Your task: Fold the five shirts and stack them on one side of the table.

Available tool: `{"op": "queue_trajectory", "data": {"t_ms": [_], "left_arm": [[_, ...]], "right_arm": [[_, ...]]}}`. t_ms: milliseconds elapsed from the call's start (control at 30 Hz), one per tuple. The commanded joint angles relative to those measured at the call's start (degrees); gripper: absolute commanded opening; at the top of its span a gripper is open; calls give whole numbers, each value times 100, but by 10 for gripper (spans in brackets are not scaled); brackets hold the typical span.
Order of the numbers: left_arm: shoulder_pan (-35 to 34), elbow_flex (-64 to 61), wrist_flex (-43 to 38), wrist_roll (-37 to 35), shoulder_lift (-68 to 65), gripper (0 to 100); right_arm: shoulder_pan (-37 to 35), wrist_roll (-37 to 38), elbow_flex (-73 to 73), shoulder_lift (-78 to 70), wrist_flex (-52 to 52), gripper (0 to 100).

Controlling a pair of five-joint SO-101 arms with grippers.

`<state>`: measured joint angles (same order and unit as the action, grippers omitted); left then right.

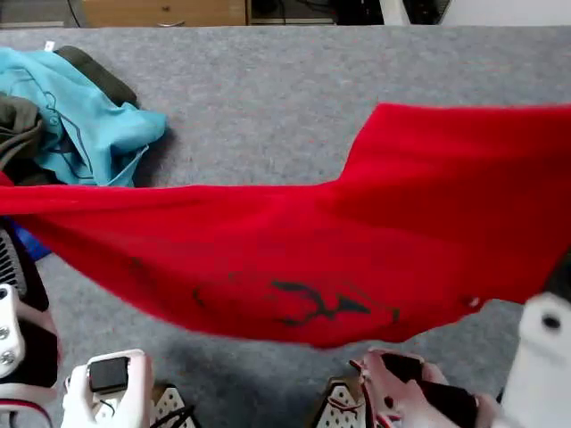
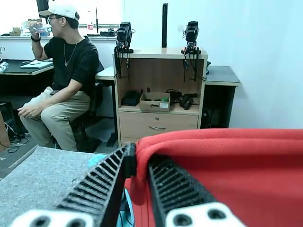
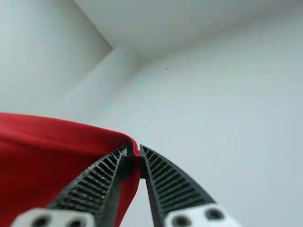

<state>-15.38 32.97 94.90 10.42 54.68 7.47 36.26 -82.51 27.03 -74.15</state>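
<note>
Red shirt (image 1: 294,259): stretched in the air across mid-frame of the high view, long axis left to right, sagging above the table (image 1: 268,98). Left gripper (image 2: 140,158) and right gripper (image 3: 133,151): each pinched tight on its hem, apparently at opposite ends. Other shirts (image 1: 80,116): heaped upper left.

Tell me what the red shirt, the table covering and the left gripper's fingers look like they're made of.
Red shirt: soft matte knit fabric, probably cotton jersey; it sags and drapes between the two holds. Table covering: grey felt or short-pile carpet, going by its speckled, fuzzy, non-shiny look. Left gripper fingers: black ribbed plastic, likely printed; matte with even ridges.
</note>
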Motion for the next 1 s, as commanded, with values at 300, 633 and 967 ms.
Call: {"op": "queue_trajectory", "data": {"t_ms": [300,633,967], "left_arm": [[308,-1662,-1451,-70,-84,19],[1802,-3051,-2048,-44,-215,19],[1635,-5160,-5503,-53,-1481,20]], "right_arm": [[92,651,57,189,-316,2],[347,624,1077,189,-308,2],[426,334,4875,180,1222,2]]}}
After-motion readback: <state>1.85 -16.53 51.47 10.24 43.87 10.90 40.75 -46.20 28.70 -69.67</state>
